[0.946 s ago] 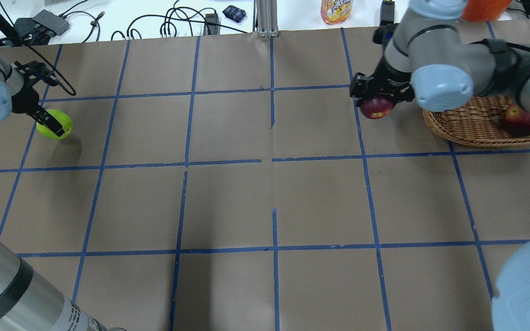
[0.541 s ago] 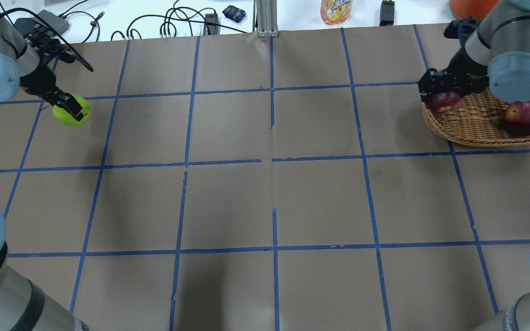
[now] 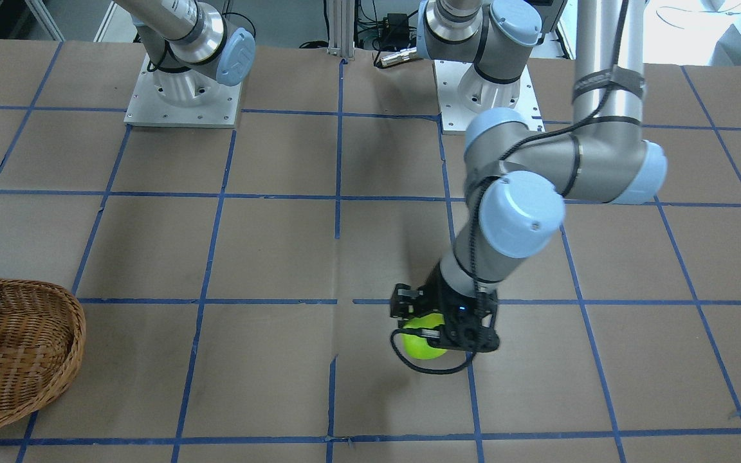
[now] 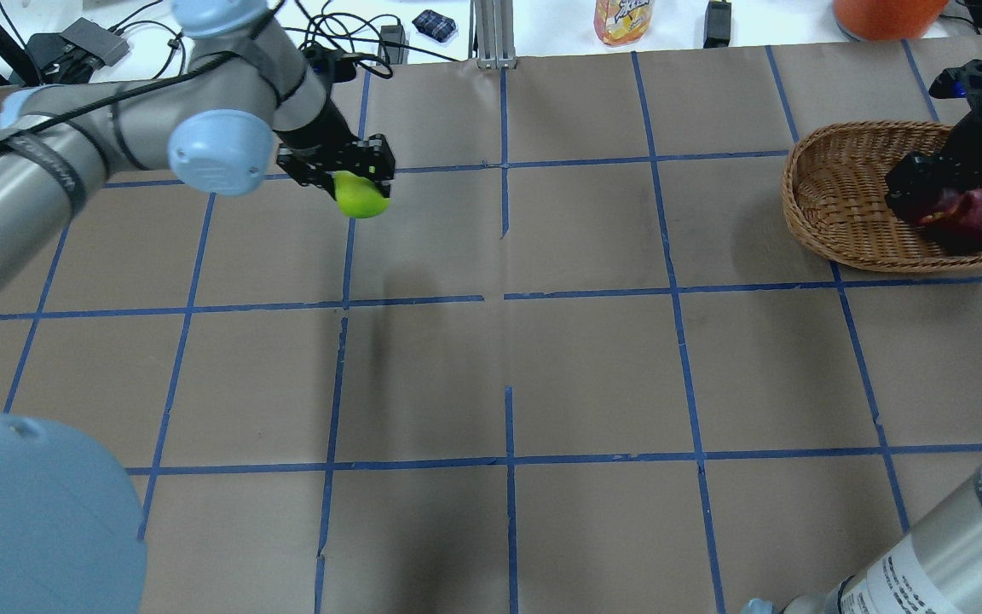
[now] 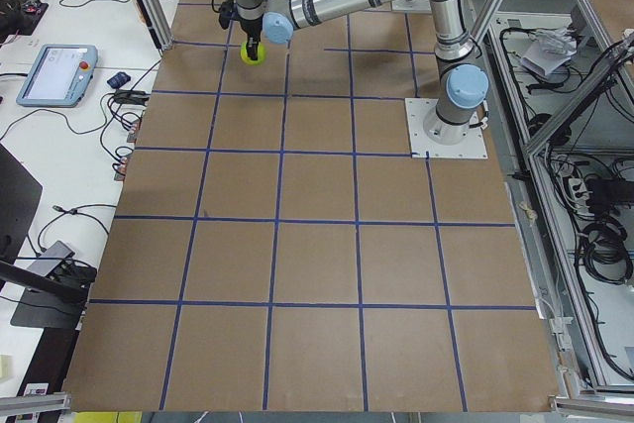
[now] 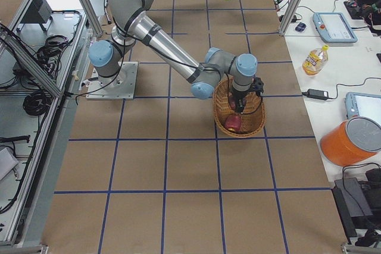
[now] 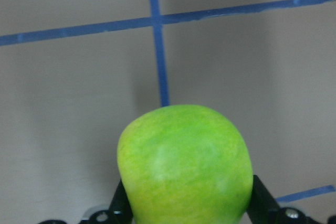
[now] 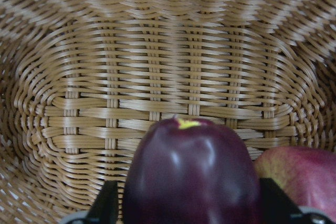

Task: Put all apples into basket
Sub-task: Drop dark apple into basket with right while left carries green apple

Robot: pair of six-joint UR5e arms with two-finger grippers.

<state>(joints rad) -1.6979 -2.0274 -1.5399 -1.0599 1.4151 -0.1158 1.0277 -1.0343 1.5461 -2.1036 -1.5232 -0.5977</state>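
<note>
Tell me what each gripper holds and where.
Left gripper clamps the green apple across its sides; right gripper is letting go of the maroon apple.

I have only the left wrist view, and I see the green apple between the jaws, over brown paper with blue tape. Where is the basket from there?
Observer: In the overhead view the basket stands far to the right of the green apple, well apart from it.
Operator: Is any apple in it?
Observer: Yes, a red apple lies inside.
Operator: And the maroon one?
Observer: The right gripper is releasing the maroon apple inside the basket, jaws opening, beside the red one.
</note>
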